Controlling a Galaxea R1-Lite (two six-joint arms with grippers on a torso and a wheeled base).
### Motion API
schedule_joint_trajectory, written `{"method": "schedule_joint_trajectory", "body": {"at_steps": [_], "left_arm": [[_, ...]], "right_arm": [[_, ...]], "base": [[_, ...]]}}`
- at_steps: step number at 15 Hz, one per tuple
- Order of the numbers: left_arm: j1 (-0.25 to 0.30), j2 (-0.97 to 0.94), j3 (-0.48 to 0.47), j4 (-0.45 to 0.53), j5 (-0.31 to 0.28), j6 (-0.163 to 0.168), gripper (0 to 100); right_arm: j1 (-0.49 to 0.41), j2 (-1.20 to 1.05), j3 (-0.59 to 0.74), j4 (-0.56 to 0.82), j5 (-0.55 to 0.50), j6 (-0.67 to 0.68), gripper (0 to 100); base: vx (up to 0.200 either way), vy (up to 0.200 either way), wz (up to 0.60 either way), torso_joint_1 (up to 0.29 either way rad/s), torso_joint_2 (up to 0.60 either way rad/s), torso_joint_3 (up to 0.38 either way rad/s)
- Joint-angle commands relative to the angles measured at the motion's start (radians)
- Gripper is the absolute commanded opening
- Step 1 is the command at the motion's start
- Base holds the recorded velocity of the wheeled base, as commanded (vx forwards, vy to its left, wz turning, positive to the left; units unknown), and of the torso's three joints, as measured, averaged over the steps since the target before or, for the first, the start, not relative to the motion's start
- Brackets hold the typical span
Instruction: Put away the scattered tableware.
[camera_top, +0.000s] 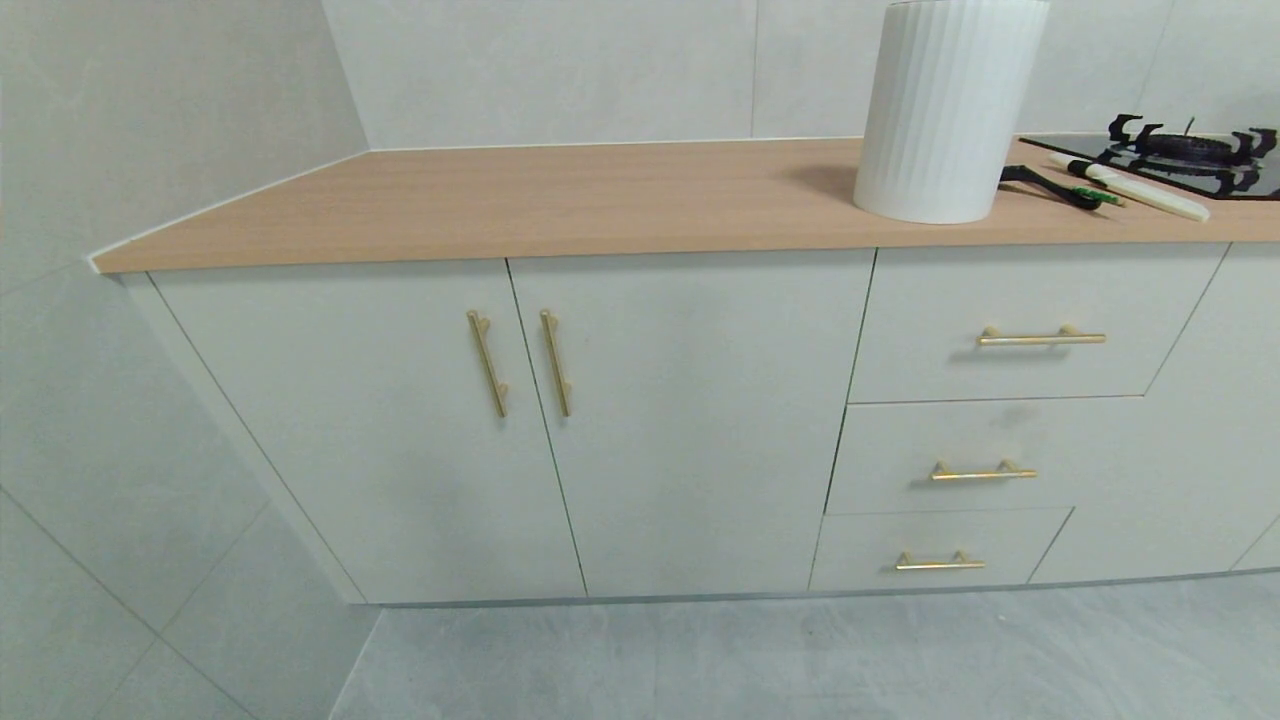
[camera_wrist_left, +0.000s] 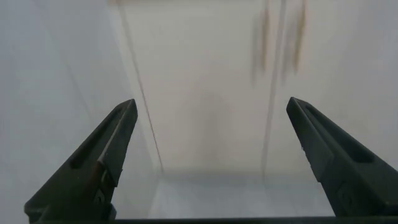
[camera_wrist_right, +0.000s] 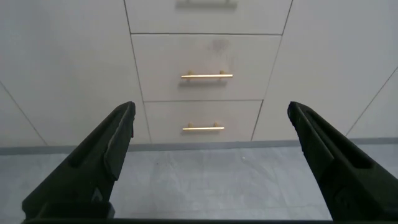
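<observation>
Pale grey tiles cover the walls and floor of a kitchen corner. A wooden desk (camera_top: 520, 200) tops a run of off-white cabinets with two cupboard doors (camera_top: 520, 420) and a stack of three drawers (camera_top: 1000, 400), all with slim brass handles.

The tableware lies near the right end of the desk, just beside a tall white ribbed holder (camera_top: 945, 110) and in front of a black gas hob (camera_top: 1195, 150). It is a black-handled utensil (camera_top: 1045, 185) lying flat, its near end close to the holder's base, and a long cream-white piece (camera_top: 1145, 192) lying beside it, nearer the hob. There is a small green part between the two. I cannot tell what kind of utensil either is.

The left gripper (camera_wrist_left: 211, 104) hangs low before the cupboard doors, jaws spread wide with nothing between them; the door handles are blurred beyond it. The right gripper (camera_wrist_right: 211, 107) faces the lower drawers above the floor, its jaws equally wide apart and empty. Both are well apart from the tableware.
</observation>
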Motion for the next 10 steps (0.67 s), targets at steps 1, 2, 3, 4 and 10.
{"method": "schedule_joint_trajectory", "body": {"at_steps": [1,2,3,4,10], "left_arm": [[0.0,-0.001,0.011,0.053,-0.009,0.0,100],[0.0,0.0,0.011,0.045,-0.022,-0.005,100],[0.0,0.0,0.011,0.057,-0.075,-0.017,100],[0.0,0.0,0.011,0.094,-0.116,-0.028,100],[0.0,0.0,0.011,0.085,-0.111,-0.071,100]], "right_arm": [[0.0,0.002,0.004,0.037,0.01,0.008,100],[0.0,0.002,0.001,0.048,0.017,0.009,100],[0.0,0.002,0.002,0.041,0.021,0.009,100],[0.0,0.002,0.002,0.04,0.041,0.009,100],[0.0,0.002,0.004,0.04,0.052,0.008,100]], "base": [[0.0,0.0,0.0,0.0,0.0,0.0],[0.0,0.0,0.0,0.0,0.0,0.0],[0.0,0.0,0.0,0.0,0.0,0.0],[0.0,0.0,0.0,0.0,0.0,0.0],[0.0,0.0,0.0,0.0,0.0,0.0]]}}
